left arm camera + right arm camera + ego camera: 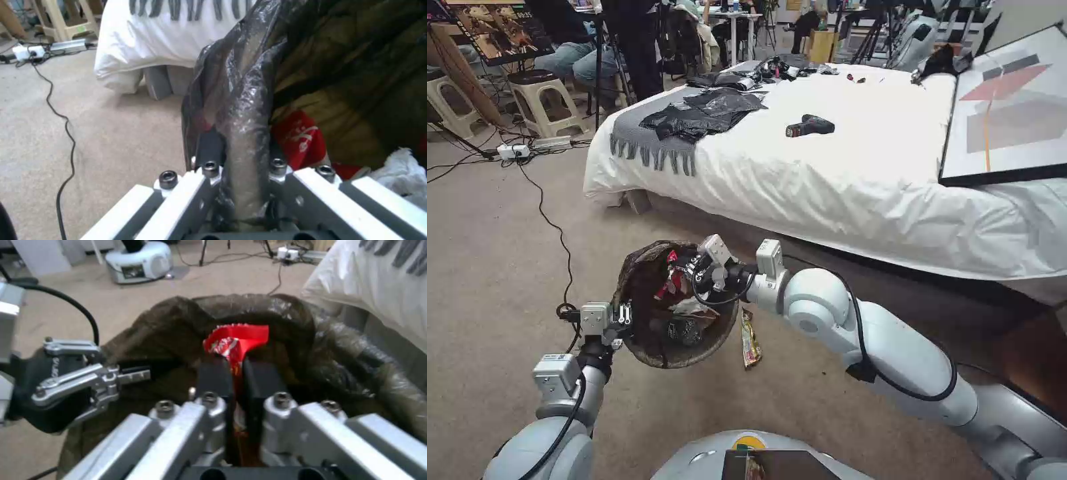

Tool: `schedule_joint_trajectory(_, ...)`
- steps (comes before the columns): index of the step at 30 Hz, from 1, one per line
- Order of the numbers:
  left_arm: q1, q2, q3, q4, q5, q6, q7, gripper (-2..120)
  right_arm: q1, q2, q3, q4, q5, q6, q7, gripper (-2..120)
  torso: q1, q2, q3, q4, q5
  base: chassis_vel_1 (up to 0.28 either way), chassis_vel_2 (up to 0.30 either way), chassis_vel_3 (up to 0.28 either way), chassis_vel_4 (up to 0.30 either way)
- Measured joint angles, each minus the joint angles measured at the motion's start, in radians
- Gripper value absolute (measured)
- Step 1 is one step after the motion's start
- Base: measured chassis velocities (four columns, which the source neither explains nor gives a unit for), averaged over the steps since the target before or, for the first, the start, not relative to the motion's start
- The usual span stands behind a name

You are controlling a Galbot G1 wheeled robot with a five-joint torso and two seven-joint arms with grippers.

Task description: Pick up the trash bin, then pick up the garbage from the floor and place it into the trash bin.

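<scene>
The trash bin hangs above the carpet, lined with a dark bag. My left gripper is shut on its near-left rim, with the bag pinched between the fingers. Over the bin's mouth, my right gripper is shut on a small red wrapper, a piece of the garbage. Inside the bin lie a red-and-white cup and a white tissue. On the floor just right of the bin lies a yellow snack wrapper.
A bed with a white sheet stands close behind the bin, bearing black plastic sheets, a power drill and a framed picture. A black cable runs over the carpet on the left, towards a power strip and stools.
</scene>
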Motion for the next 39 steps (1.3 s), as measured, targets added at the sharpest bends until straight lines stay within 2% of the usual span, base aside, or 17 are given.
schedule_joint_trajectory(2,0.0,0.0,0.0,0.0,0.0,0.0,0.0,3,0.001,0.001,-0.006,0.0,-0.003,-0.002,0.007,11,0.0,0.0,0.0,-0.0001,-0.0001,0.0,0.0,0.0,0.0)
schedule_joint_trajectory(5,-0.003,-0.001,0.002,0.0,-0.001,0.002,0.0,3,0.01,0.009,-0.049,0.0,-0.01,-0.008,0.05,30,0.0,0.0,0.0,0.0,0.0,0.0,0.0,0.0,0.0)
schedule_joint_trajectory(7,-0.003,-0.001,0.002,0.0,-0.001,0.002,0.0,3,0.013,0.01,-0.057,0.0,-0.012,-0.01,0.055,33,0.0,0.0,0.0,0.0,0.0,0.0,0.0,0.0,0.0)
schedule_joint_trajectory(9,-0.004,-0.002,0.002,0.0,-0.001,0.002,0.0,3,0.019,0.014,-0.072,0.0,-0.013,-0.013,0.071,43,0.0,0.0,0.0,0.0,0.0,0.0,0.0,0.0,0.0)
schedule_joint_trajectory(10,-0.004,-0.002,0.002,0.0,-0.001,0.002,0.0,3,0.019,0.014,-0.072,0.0,-0.013,-0.013,0.071,43,0.0,0.0,0.0,0.0,0.0,0.0,0.0,0.0,0.0)
schedule_joint_trajectory(14,-0.006,-0.002,0.002,0.0,-0.002,0.002,0.0,3,0.029,0.026,-0.097,0.002,-0.016,-0.019,0.106,63,0.0,0.0,0.0,0.0001,0.0001,0.0,0.0,0.0,0.0)
schedule_joint_trajectory(16,-0.006,-0.002,0.002,0.0,-0.002,0.002,0.0,3,0.031,0.027,-0.098,0.002,-0.016,-0.019,0.107,65,0.0,0.0,0.0,0.0001,0.0001,0.0,0.0,0.0,0.0)
schedule_joint_trajectory(18,-0.007,-0.003,0.002,0.0,-0.002,0.002,0.0,3,0.037,0.03,-0.099,0.004,-0.016,-0.019,0.109,76,0.0,0.0,0.0,0.0001,0.0001,0.0,0.0,0.0,0.0)
schedule_joint_trajectory(19,-0.007,-0.003,0.002,0.0,-0.002,0.002,0.0,3,0.037,0.03,-0.099,0.004,-0.016,-0.019,0.109,76,0.0,0.0,0.0,0.0001,0.0001,0.0,0.0,0.0,0.0)
schedule_joint_trajectory(23,-0.009,-0.005,0.004,0.0,-0.002,0.002,0.0,3,0.047,0.03,-0.099,0.004,-0.015,-0.019,0.11,95,0.0,0.0,0.0,0.0001,0.0001,0.0,0.0,0.0,0.0)
schedule_joint_trajectory(30,-0.01,-0.006,0.004,0.0,-0.002,0.002,0.0,3,0.048,0.03,-0.096,0.014,-0.011,-0.018,0.115,100,0.0,0.0,0.0,0.0001,0.0001,0.0,0.0,0.0,0.0)
schedule_joint_trajectory(39,-0.012,-0.01,0.001,0.0,-0.003,0.002,0.001,3,0.053,0.001,-0.025,0.106,0.05,-0.002,0.127,100,0.0,0.0,0.0,0.0001,0.0002,0.0,0.0,0.0,0.0)
